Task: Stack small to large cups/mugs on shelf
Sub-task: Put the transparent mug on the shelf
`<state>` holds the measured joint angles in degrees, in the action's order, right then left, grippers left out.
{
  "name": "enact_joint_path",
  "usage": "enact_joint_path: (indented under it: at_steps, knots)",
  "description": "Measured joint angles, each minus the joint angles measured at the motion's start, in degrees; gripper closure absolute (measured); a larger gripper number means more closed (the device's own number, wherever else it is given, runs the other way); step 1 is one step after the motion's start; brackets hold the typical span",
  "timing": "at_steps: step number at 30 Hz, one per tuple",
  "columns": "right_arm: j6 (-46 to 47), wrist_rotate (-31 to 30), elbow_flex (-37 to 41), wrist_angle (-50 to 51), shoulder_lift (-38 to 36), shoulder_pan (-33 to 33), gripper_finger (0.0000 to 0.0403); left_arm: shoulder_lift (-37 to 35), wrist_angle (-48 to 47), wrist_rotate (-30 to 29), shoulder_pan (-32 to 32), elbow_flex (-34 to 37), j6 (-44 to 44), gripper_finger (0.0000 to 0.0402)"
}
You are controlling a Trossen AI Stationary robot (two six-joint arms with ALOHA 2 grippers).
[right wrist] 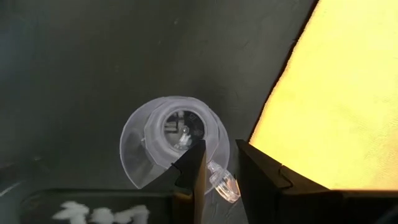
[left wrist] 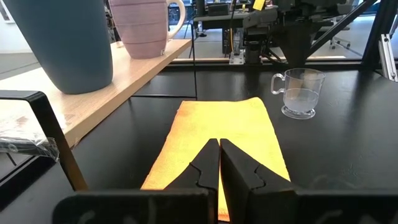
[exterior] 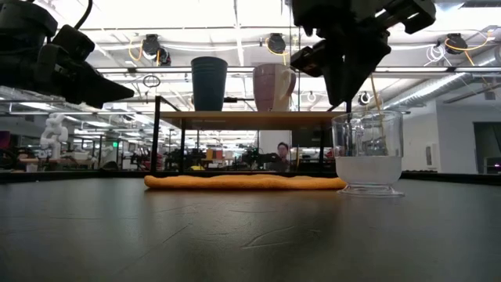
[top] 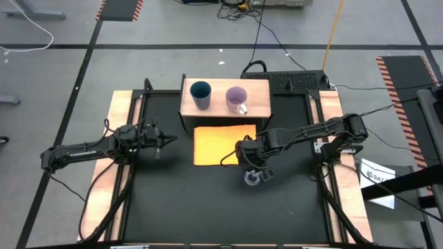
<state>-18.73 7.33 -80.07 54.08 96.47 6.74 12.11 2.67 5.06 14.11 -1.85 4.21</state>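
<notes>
The left gripper (top: 166,139) hangs above the dark surface (top: 173,200), jaws pressed together on nothing, the orange sheet (top: 218,142) just ahead of them. On the shelf (top: 259,93) beyond stand the dark blue tumbler (top: 200,94) and the lilac mug (top: 237,99). The right gripper (top: 257,171) hovers directly over the clear cup (top: 252,179), which stands upright on the surface beside the sheet; its handle (right wrist: 222,182) lies below the gap between the partly spread jaws, which hold nothing.

Lilac mug (left wrist: 146,28) and blue tumbler (left wrist: 68,43) cut off at top
</notes>
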Motion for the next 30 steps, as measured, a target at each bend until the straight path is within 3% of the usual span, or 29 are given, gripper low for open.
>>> enact_joint_path:
  at_steps: [14, 30]
  knots:
    - [0.1, 0.3, 0.0, 0.2, 0.0, 0.0, 0.0228, 0.0, -0.1, 0.0, 0.0, 0.0, 0.0, 0.0385]
    - [-3.1, 0.4, 3.7, -3.1, 0.0, -0.3, 0.0233, 0.0, -0.3, 0.0, 0.0, 0.0, 0.5, 0.0385]
